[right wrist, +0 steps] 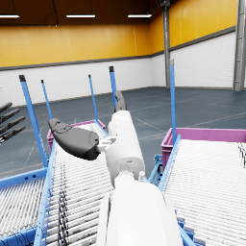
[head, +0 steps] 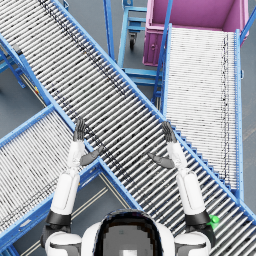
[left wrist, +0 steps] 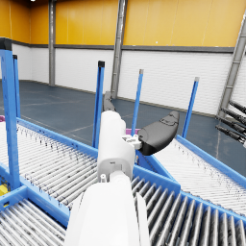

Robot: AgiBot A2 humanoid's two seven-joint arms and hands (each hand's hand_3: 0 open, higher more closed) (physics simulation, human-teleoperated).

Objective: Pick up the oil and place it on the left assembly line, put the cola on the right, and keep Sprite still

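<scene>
While empty, right hand [head: 170,148] past green item [head: 214,220]

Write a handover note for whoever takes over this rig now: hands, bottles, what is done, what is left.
Left hand: open, empty, above the middle conveyor.
Right hand: open, empty, above the same conveyor.
Oil, cola: neither clearly in view; a small green thing by the right elbow is likely the Sprite.
Done: nothing visible. Left: oil to left line, cola to right line.
</scene>
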